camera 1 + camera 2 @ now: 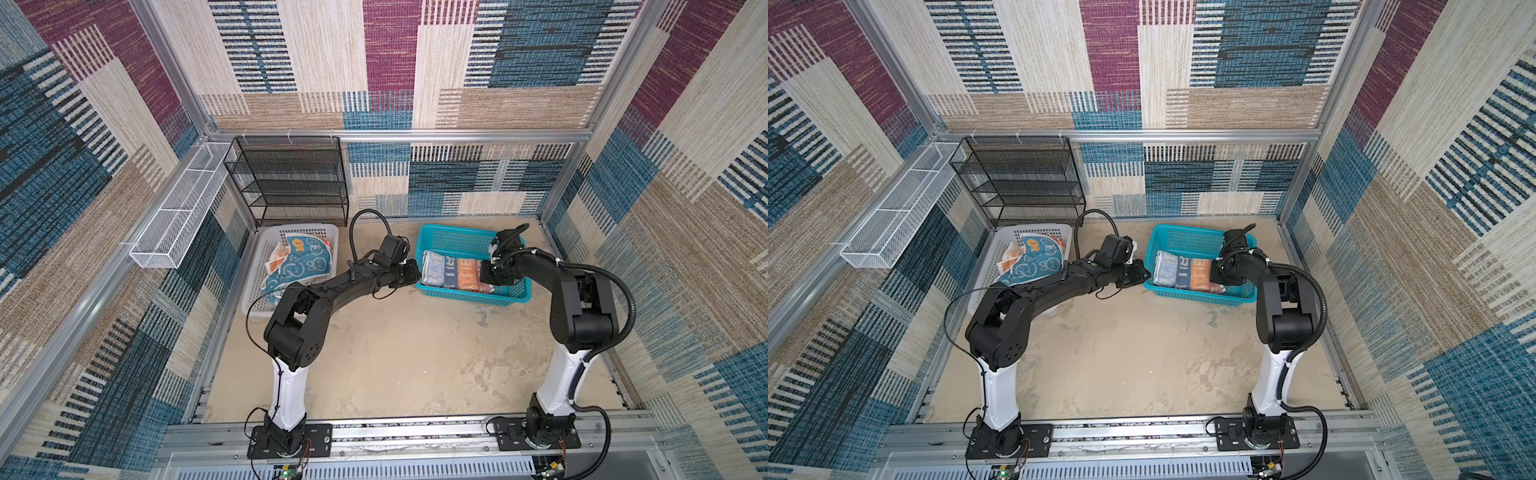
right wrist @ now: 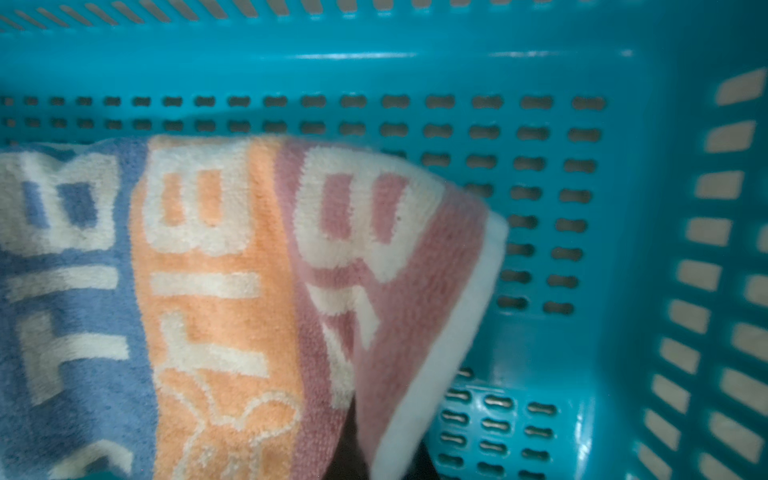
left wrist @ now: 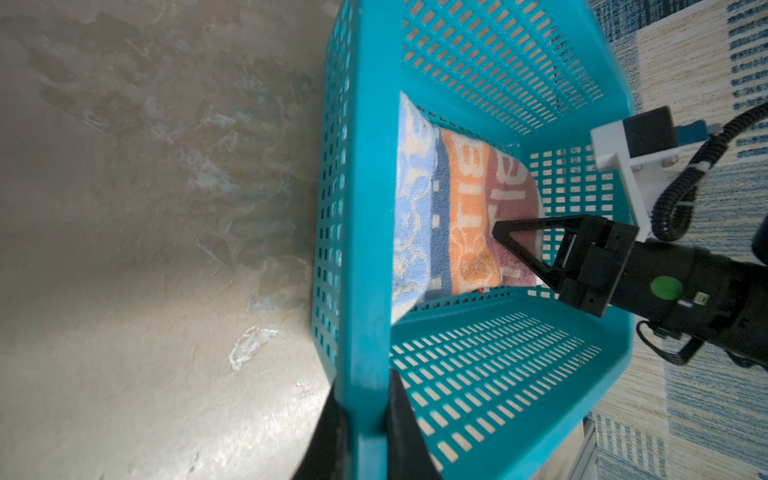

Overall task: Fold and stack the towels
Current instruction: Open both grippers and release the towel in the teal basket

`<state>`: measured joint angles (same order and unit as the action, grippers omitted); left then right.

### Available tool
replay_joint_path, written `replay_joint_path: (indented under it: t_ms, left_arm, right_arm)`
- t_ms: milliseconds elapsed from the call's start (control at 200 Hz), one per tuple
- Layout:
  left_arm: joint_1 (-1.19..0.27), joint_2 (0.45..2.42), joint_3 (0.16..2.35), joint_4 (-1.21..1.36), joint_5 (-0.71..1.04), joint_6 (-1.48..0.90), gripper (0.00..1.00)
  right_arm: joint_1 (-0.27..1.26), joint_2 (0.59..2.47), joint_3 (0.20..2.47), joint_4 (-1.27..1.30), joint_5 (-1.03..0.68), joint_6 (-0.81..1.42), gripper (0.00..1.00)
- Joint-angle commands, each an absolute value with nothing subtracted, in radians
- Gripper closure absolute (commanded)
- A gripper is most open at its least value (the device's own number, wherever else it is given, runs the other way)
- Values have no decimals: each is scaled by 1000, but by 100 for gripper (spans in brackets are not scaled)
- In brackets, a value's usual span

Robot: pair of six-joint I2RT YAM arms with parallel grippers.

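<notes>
A folded towel (image 1: 453,272) with blue, orange and red blocks and white letters lies in the teal basket (image 1: 457,230), and both top views show it (image 1: 1183,272). My right gripper (image 2: 374,457) is shut on its red, white-edged end (image 2: 415,291), which is lifted off the basket floor (image 3: 515,245). My left gripper (image 3: 368,386) is shut on the teal basket's rim (image 3: 365,208), one finger (image 3: 328,436) outside the wall and one inside. A teal rabbit towel (image 1: 299,266) and an orange towel (image 1: 276,255) lie crumpled in the white basket (image 1: 257,274).
A black mesh shelf (image 1: 286,178) stands at the back left against the wall. A white wire tray (image 1: 178,212) hangs along the left frame rail. The sandy floor (image 1: 395,353) stretches in front of both baskets, between the two arm bases.
</notes>
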<state>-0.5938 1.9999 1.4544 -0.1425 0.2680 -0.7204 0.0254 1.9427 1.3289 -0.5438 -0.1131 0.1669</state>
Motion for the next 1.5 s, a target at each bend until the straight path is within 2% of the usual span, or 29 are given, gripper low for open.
replay_joint_path:
  t_ms: [0,155,391,466,531,611,746,952,1052,1232,1427,1492]
  left_arm:
    - [-585,1990,1431,-153,203,-758,100]
    - [-583,1993,1419,-139,209,-775,100]
    - [-581,1996,1385,-96,232,-804,100]
    - [-581,1994,1382,-92,235,-807,100]
    - [-581,1991,1382,-91,235,-810,100]
    - [-583,1989,1382,-91,235,-813,100]
    - [-583,1988,1382,-86,229,-821,100]
    - [-586,1977,1360,-50,219,-858,100]
    - [-587,1976,1336,-3,221,-901,100]
    - [-605,1988,1355,15,206,-935,92]
    - [-634,2010,1404,21,195,-957,85]
    - [-644,2017,1419,24,191,-957,76]
  right_arm:
    - [24,1948,1338,-560,-66,159,100]
    - [19,1954,1339,-546,-60,175,99]
    - [16,1971,1370,-542,-61,185,83]
    - [17,1969,1382,-547,-43,185,68]
    - [16,1972,1396,-561,-29,183,59]
    - [15,1963,1401,-565,-14,180,42]
    - [15,1936,1412,-564,-20,179,22]
    - [14,1857,1416,-544,-85,192,0]
    - [15,1805,1396,-520,-130,207,1]
    - [17,1707,1307,-433,-254,251,1]
    - [16,1680,1279,-433,-183,254,1]
    - [15,1671,1260,-421,-199,256,1]
